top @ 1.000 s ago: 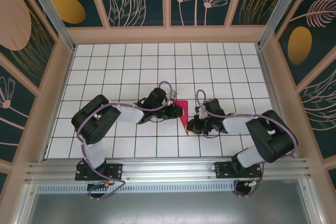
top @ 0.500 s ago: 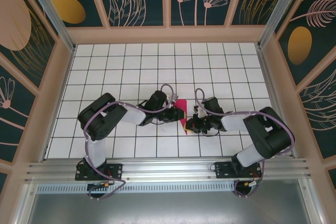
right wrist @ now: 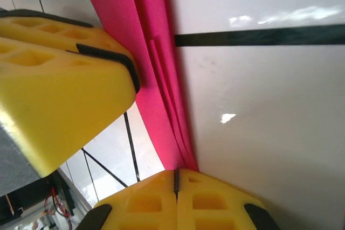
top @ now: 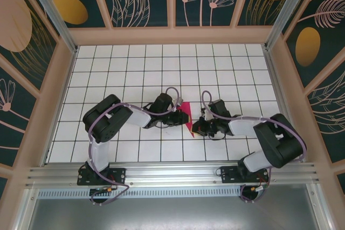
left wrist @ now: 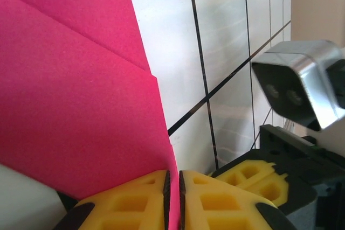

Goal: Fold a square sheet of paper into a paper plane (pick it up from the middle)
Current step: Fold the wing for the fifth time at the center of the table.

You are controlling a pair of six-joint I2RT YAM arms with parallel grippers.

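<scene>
The creased sheet of paper [top: 186, 114] is pinched at opposite edges by the left end effector [left wrist: 173, 180] and right end effector [right wrist: 176, 180], so tearing is risked by any opposed pull.

We find the sheet of paper [top: 185, 112] near the middle of the desk [top: 129, 63], between the two end effectors. The left end effector [top: 181, 116] meets its left side. The right end effector [top: 195, 128] meets its near tip from the right. Both touch it, just beside each other.
</scene>
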